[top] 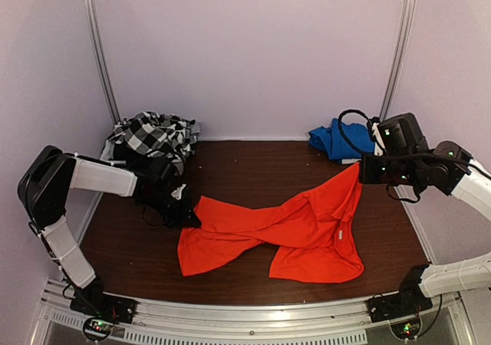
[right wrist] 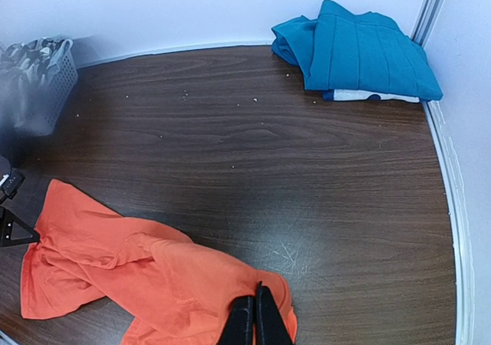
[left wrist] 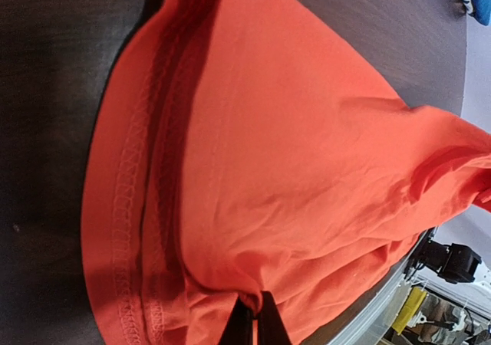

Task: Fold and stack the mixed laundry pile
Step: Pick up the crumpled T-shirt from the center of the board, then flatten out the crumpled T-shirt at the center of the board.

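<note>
The orange-red shirt [top: 284,226] of the laundry pile lies stretched across the brown table [top: 253,165]. My left gripper [top: 192,221] is shut on its left edge, down at the table; in the left wrist view the jaws of the left gripper [left wrist: 255,314] pinch a fold of the orange cloth [left wrist: 291,169]. My right gripper [top: 360,170] is shut on the shirt's far right corner and holds it raised above the table. In the right wrist view the right gripper [right wrist: 255,314] clamps the orange cloth [right wrist: 153,276]. A black-and-white checked garment [top: 153,134] sits heaped at the back left.
A white slatted basket [right wrist: 46,80] holds the checked garment in the back left corner. A folded blue garment [top: 334,139] [right wrist: 360,50] lies on something white at the back right by the wall. A metal rail [top: 253,314] runs along the near edge.
</note>
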`<state>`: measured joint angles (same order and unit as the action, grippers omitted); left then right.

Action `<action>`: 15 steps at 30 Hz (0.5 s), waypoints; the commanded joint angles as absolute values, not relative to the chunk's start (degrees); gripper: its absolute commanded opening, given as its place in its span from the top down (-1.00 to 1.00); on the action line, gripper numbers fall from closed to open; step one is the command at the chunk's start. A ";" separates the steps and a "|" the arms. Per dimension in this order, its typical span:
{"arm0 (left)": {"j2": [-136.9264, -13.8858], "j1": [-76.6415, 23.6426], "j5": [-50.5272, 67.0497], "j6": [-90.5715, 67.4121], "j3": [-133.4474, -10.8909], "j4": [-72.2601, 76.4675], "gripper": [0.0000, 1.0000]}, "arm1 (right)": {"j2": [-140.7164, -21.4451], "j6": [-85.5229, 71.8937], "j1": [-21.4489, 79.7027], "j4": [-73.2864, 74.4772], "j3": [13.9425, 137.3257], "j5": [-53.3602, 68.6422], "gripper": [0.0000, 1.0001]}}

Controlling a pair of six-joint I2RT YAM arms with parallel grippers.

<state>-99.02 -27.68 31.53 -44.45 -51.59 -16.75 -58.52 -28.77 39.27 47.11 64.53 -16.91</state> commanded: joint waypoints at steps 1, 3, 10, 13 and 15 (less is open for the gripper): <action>-96.81 -27.03 32.32 -42.82 -56.44 -17.59 1.00 | -58.10 -27.38 37.81 46.06 66.30 -17.88 1.00; -94.62 -26.90 33.69 -41.53 -61.17 -19.04 1.00 | -58.16 -26.46 36.74 45.89 68.03 -18.24 1.00; -90.80 -24.78 32.39 -36.66 -87.45 -29.61 1.00 | -59.96 -20.14 31.78 45.28 79.08 -18.78 1.00; -91.64 -22.10 32.44 -37.05 -97.72 -32.23 1.00 | -61.91 -16.22 29.60 44.91 85.57 -18.80 1.00; -91.71 -20.13 32.19 -38.46 -102.39 -31.59 1.00 | -63.10 -14.06 28.35 44.50 90.70 -19.38 1.00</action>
<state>-92.73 -23.79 32.32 -38.68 -94.96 -28.62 -61.34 -20.18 30.70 46.76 82.41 -17.10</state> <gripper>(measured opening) 0.019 0.005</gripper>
